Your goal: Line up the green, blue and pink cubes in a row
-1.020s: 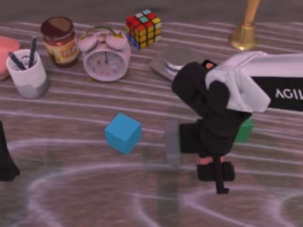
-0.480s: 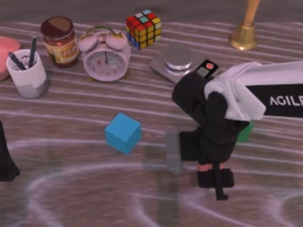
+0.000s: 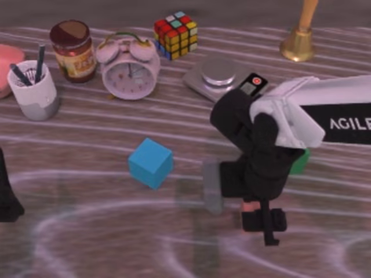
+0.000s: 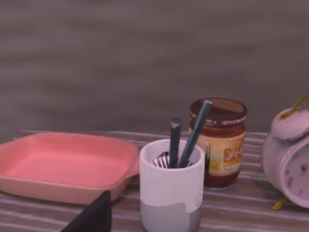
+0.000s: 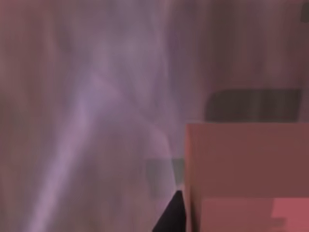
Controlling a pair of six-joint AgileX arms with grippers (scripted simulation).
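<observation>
Right gripper [image 3: 255,207] is grasping the pink cube [image 5: 246,176] in its fingers; next, placing it on the table right below.

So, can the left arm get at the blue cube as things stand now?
Probably yes: the blue cube stands alone on open table, nothing lies between it and the left arm, parked at the table's left edge.

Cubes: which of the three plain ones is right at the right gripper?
The pink cube, the smallest: it fills the right wrist view and peeks out under the right gripper. The blue cube sits apart; the green cube is mostly hidden behind the arm.
</observation>
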